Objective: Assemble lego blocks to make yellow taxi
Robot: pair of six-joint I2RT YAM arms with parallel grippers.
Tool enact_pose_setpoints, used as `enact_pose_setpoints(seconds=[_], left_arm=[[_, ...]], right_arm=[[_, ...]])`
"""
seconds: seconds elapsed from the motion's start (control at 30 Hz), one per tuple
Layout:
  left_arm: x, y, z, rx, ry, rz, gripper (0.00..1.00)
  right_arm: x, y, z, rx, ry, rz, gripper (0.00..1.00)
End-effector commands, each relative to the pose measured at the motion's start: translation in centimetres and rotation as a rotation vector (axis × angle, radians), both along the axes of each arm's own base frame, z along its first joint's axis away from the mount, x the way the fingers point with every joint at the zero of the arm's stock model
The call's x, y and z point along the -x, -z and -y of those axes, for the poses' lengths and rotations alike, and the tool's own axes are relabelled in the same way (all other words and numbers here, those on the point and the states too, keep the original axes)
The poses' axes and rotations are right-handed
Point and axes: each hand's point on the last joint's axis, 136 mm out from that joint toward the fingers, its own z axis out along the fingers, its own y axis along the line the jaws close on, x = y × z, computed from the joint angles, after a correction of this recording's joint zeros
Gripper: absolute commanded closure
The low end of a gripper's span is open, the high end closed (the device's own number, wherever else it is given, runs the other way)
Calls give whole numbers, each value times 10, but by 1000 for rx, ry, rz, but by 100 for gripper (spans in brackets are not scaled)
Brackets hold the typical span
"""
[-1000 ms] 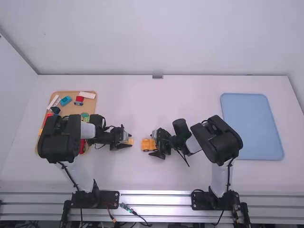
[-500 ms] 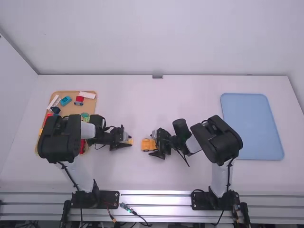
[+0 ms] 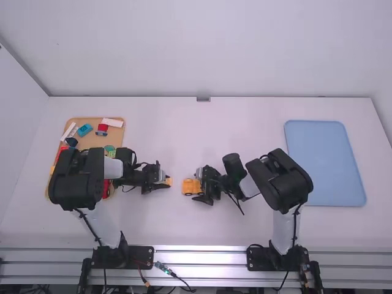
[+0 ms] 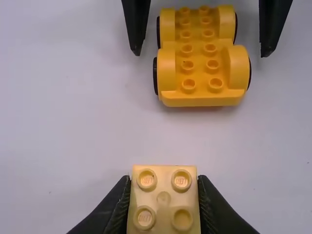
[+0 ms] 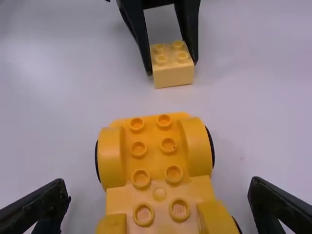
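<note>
- Left arm (image 3: 76,177) blocks the wooden tray's (image 3: 92,120) near part.
- Right arm (image 3: 285,180) stands between car base (image 3: 190,186) and blue tray (image 3: 324,162).
- Table's (image 3: 214,125) far middle offers passage.

between the left claw's (image 3: 166,182) fingers is a block (image 5: 173,75). to that claw's right, near it, a wheeled base (image 5: 146,165) stands on the table (image 3: 184,226) between the right claw's (image 3: 198,185) fingers, apart from both. left of the left claw, a board (image 3: 93,142) bears loose blocks (image 3: 84,130). well right of the right claw lies a tray (image 3: 324,162).
</note>
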Motion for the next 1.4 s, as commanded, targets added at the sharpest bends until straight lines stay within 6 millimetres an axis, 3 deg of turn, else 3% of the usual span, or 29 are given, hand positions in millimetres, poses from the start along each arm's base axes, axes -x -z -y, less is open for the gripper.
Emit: enact_pose_setpoints(seconds=[0.0, 0.3, 0.47, 0.57, 0.93, 1.37], left_arm=[[6, 0, 3, 26, 0, -27, 78], [5, -1, 3, 27, -2, -19, 86], [4, -14, 8, 95, 7, 0, 90], [2, -18, 8, 90, 8, 12, 98], [-12, -36, 10, 114, -27, -62, 98], [10, -61, 55, 117, 132, -22, 98]], right_arm=[[-2, 0, -1, -2, 0, -2, 4], [-2, 1, -1, 3, 3, 2, 23], [-3, 1, -1, 4, 4, 2, 31], [-5, 3, 0, 14, 15, 8, 35], [-5, 3, 1, 17, 18, 9, 34], [-6, 3, 0, 17, 18, 10, 31]])
